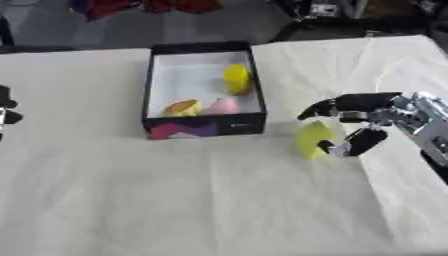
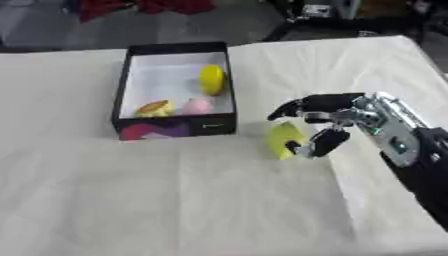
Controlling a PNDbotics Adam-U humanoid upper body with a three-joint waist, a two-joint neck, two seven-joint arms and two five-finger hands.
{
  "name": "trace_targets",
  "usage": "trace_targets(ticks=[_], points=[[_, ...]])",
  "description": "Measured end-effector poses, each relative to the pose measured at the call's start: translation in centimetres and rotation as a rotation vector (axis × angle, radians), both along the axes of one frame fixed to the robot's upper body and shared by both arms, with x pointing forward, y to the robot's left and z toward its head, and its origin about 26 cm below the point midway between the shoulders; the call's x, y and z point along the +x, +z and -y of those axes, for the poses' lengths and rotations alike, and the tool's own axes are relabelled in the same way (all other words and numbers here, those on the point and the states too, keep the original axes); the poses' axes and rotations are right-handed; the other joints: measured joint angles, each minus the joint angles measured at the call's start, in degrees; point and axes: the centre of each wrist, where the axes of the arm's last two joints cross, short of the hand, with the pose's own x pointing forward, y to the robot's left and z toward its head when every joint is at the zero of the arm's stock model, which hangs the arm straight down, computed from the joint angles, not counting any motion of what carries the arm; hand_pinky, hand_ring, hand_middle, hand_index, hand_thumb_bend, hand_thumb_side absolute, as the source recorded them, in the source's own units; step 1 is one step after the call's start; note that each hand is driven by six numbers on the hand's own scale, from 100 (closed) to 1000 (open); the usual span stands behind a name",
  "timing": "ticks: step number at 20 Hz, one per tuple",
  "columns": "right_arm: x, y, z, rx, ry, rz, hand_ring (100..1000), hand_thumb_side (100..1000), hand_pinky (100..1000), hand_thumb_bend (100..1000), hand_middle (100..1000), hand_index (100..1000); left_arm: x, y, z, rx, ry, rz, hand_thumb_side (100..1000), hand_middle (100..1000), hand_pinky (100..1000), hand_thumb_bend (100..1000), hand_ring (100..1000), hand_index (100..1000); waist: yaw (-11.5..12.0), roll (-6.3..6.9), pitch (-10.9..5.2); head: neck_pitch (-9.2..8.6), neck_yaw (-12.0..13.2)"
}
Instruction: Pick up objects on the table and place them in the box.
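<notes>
A black box (image 1: 206,125) with a white floor stands at the back middle of the table. Inside lie a yellow oval thing (image 1: 236,79) by the right wall, a pink thing (image 1: 224,105) and an orange-yellow thing (image 1: 182,107) near the front wall. Right of the box, my right hand (image 2: 354,114) comes in from the right edge. Its fingers stretch out above a yellow-green object (image 2: 282,139) and its thumb presses the object from the near side. The object rests on the cloth. Only a black sliver of my left hand (image 1: 7,107) shows at the left edge.
A white cloth (image 1: 201,200) covers the table, wide and flat in front of the box. The table's far edge runs just behind the box. Beyond it are dark equipment (image 1: 350,20) and a red cloth (image 1: 149,6).
</notes>
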Motion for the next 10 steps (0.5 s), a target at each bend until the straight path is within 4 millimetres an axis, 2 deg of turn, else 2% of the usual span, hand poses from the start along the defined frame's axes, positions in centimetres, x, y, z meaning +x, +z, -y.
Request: trace_targets(ticks=[2, 10], points=[[0.15, -0.22, 0.03, -0.009, 0.001, 0.0, 937, 502, 925, 100, 904, 976, 0.0, 0.0, 0.0, 0.0, 0.0, 0.0, 778, 546, 629, 359, 525, 731, 0.0, 0.0, 0.0, 0.0, -0.1], [0.26, -1.06, 0.57, -0.062, -0.006, -0.008, 935, 452, 925, 100, 892, 971, 0.0, 0.0, 0.01, 0.0, 0.0, 0.0, 778, 547, 629, 358, 525, 731, 0.0, 0.0, 0.0, 0.0, -0.1]])
